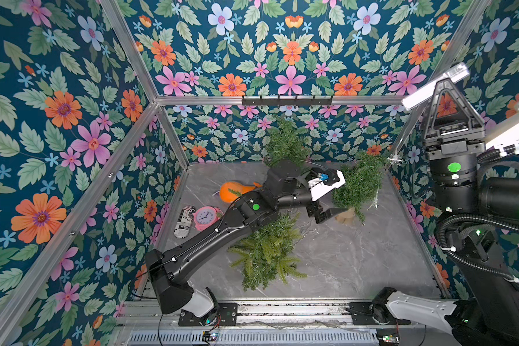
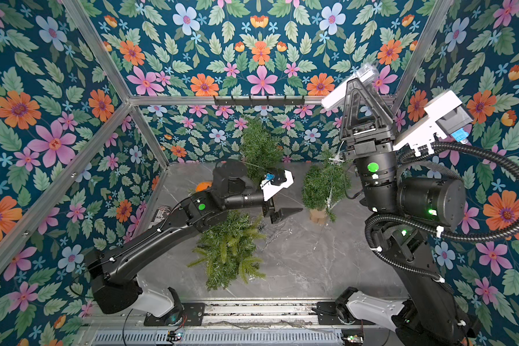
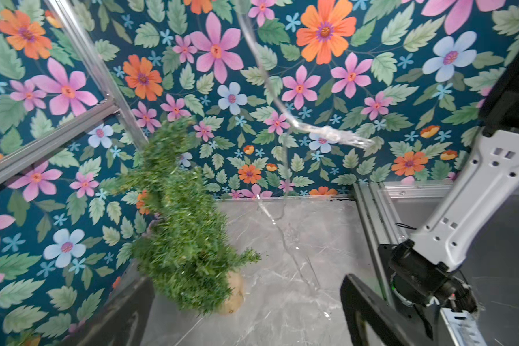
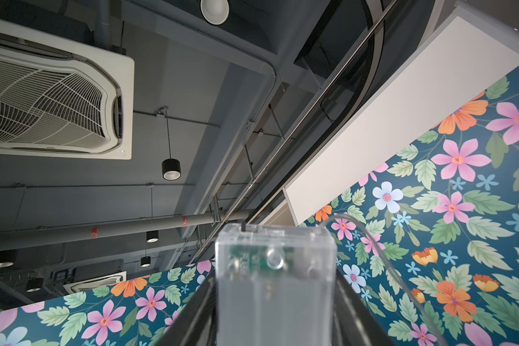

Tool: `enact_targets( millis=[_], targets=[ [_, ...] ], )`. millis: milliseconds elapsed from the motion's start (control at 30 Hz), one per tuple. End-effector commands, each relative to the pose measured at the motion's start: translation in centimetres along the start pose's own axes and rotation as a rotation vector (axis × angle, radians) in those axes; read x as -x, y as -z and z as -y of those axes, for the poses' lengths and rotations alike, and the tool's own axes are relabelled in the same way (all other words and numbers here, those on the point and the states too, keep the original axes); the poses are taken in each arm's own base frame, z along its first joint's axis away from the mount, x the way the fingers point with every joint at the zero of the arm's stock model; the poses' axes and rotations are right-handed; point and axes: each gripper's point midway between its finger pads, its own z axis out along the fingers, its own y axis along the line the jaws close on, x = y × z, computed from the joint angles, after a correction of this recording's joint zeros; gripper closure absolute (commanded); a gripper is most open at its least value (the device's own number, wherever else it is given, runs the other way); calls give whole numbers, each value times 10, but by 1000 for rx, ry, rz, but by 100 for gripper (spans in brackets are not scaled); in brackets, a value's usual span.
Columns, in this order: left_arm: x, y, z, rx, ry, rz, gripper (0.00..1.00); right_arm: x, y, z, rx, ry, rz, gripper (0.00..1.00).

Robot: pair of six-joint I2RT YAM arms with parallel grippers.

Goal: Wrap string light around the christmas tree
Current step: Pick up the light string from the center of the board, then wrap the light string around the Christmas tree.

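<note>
The right end effector (image 2: pixel 354 87) is clamped on the clear battery box (image 4: pixel 274 284) of the string light (image 2: pixel 331 194), held high above the surface (image 2: pixel 312 269) with its tips pointing upward. From the box the thin wire drops to the small christmas tree (image 2: pixel 324 185), which stands at about 2 o'clock on the surface. The wire runs down the tree's side, and some loose wire seems to lie on the surface toward 7 o'clock of it.

The main risk, as I judge it, is that a pull on so high a line would tug the treetop and tip the tree over on its wooden base (image 2: pixel 318 215), because nothing grips the tree. The left end effector (image 2: pixel 279 213) is spread wide and empty to the left of the small tree, high above its base. The slack could also snag on the bigger tree (image 2: pixel 228 248) near 6 o'clock, or the wire could slide off the branches instead of wrapping.

The left arm reaches in from 7 o'clock, well above the surface, its forearm passing over the bigger tree and its wrist bent toward the small tree. The right arm rises steeply from 5 o'clock, with its elbow folded and its wrist turned up.
</note>
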Motion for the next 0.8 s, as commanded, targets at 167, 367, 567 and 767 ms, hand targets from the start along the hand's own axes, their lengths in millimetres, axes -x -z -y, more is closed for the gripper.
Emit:
enact_targets(
  millis=[167, 367, 567, 767],
  targets=[
    [22, -10, 22, 154, 156, 83, 1, 24, 13, -7, -8, -18, 34, 56],
    [-10, -33, 55, 171, 362, 73, 3, 30, 20, -6, -28, -22, 33, 56],
    [-62, -55, 90, 172, 346, -49, 4, 35, 23, -5, -57, -29, 18, 55],
    [-101, -74, 102, 175, 312, -89, 3, 39, 27, -7, -59, -35, 15, 55]
  ],
)
